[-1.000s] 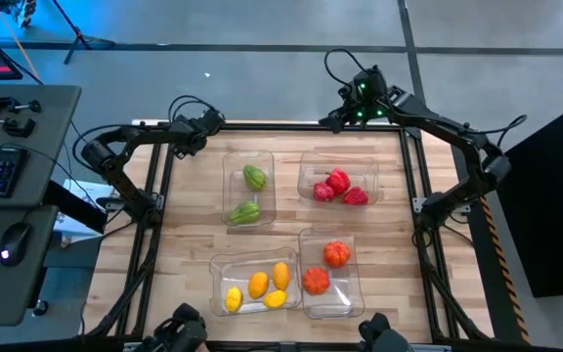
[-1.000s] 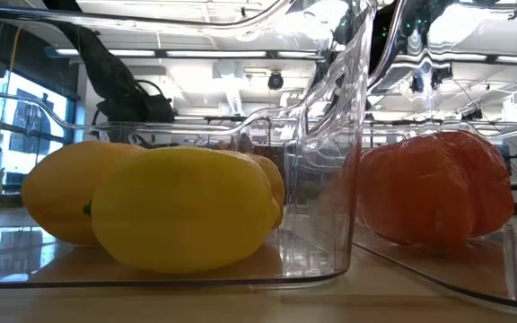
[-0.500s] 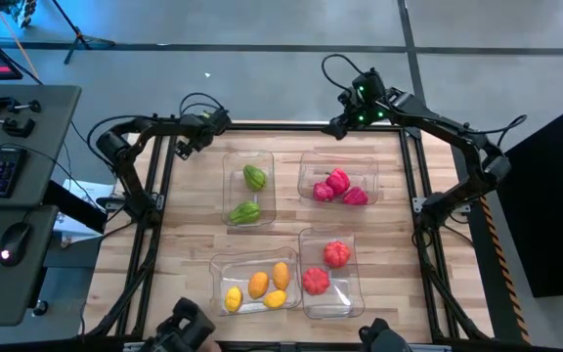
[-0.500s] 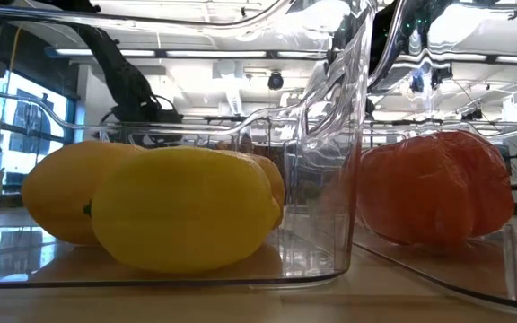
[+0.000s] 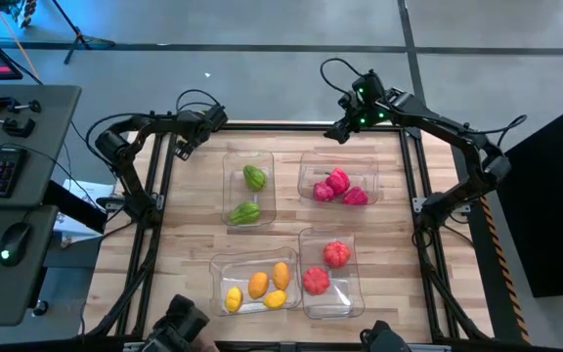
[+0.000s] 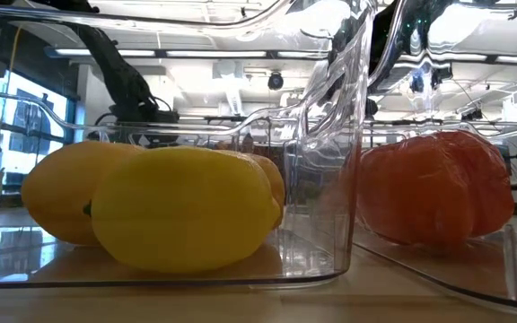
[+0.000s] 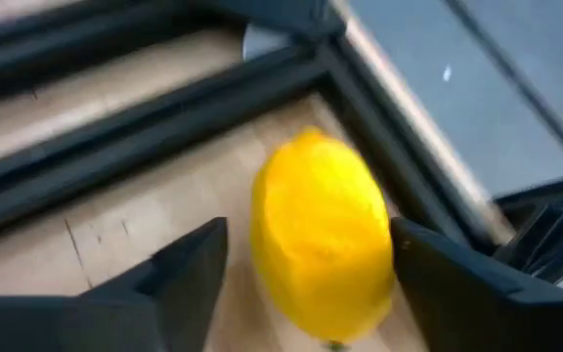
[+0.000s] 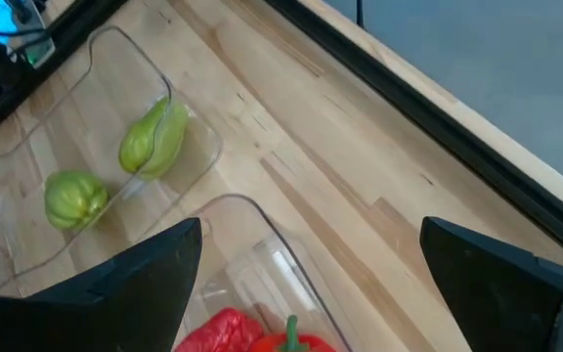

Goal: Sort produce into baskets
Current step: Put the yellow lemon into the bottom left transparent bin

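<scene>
A yellow lemon (image 7: 323,235) lies on the wood at the table's far left corner, between the fingers of my open left gripper (image 7: 306,269), which slants down over it; in the high view my left gripper (image 5: 189,135) hides it. My right gripper (image 5: 344,124) hangs open and holds nothing above the table's far edge, by the basket of red pieces (image 5: 338,184). The other baskets hold green pieces (image 5: 249,194), yellow and orange pieces (image 5: 257,285) and red-orange pieces (image 5: 324,267). My left gripper has one finger (image 7: 438,284) standing right at the lemon's side (image 7: 384,244); I cannot tell whether it touches. The other finger (image 7: 189,274) stands apart from the lemon. The lemon rests on the table.
The black frame rails (image 7: 194,108) run close behind the lemon at the corner. Bare wood (image 5: 189,225) lies left of the baskets. A desk with keyboard and mouse (image 5: 8,176) stands beyond the table's left edge.
My left arm has shifted a little at the far left corner, its elbow drawing in toward the table and its wrist tipping and rolling. The baskets and their pieces have stayed in place.
</scene>
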Controlling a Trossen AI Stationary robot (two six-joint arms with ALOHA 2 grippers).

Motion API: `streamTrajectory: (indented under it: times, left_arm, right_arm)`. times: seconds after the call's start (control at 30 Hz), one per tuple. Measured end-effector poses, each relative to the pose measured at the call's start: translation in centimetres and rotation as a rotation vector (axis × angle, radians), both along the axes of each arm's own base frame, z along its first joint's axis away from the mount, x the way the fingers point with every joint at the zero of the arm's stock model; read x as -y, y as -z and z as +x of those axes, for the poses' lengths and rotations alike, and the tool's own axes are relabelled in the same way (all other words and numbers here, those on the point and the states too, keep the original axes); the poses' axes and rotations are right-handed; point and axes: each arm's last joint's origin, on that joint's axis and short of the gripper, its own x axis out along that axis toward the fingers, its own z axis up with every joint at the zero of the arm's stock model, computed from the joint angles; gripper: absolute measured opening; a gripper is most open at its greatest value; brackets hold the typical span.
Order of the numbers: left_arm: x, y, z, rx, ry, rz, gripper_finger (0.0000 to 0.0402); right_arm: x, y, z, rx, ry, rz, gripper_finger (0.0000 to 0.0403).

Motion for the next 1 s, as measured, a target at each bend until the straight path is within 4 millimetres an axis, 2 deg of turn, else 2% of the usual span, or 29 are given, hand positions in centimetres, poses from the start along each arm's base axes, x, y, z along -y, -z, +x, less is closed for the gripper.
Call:
streamTrajectory:
  times: [0.13, 0.27, 0.47, 0.57, 0.67, 0.77, 0.9, 1.0]
  left_arm:
    - [-0.5, 0.2, -0.5, 0.050, 0.027, -0.065, 0.0188]
    - [-0.1, -1.1, -0.3, 0.051, 0.123, -0.094, 0.0121]
    - [1.7, -6.7, 0.3, 0.007, 0.256, 0.104, 0.0121]
    - [3.2, -10.0, 1.3, 0.014, 0.408, 0.220, 0.0139]
    - [5.4, -13.1, 2.8, -0.007, 0.633, 0.330, 0.0153]
    - [8.5, -16.2, 4.6, 0.022, 0.906, 0.453, 0.0156]
    - [13.7, -19.1, 6.9, 0.197, 1.332, 0.594, 0.0155]
    - [17.9, -20.8, 8.0, 0.420, 1.657, 0.665, 0.0159]
  right_arm:
    - [-0.1, 0.1, -0.1, -0.019, -0.015, 0.002, 0.0376]
    - [-0.1, 0.1, -0.1, -0.019, -0.015, 0.002, 0.0376]
    - [0.2, 0.0, -0.2, -0.003, -0.013, -0.024, 0.0376]
    - [0.5, -0.3, 0.0, 0.028, -0.011, -0.054, 0.0376]
    - [0.7, -0.6, 0.3, 0.062, -0.012, -0.085, 0.0376]
    - [0.8, -0.8, 0.4, 0.087, -0.012, -0.110, 0.0376]
    - [1.0, -1.2, 0.6, 0.119, -0.014, -0.144, 0.0376]
    - [1.0, -1.4, 0.7, 0.140, -0.042, -0.167, 0.0376]
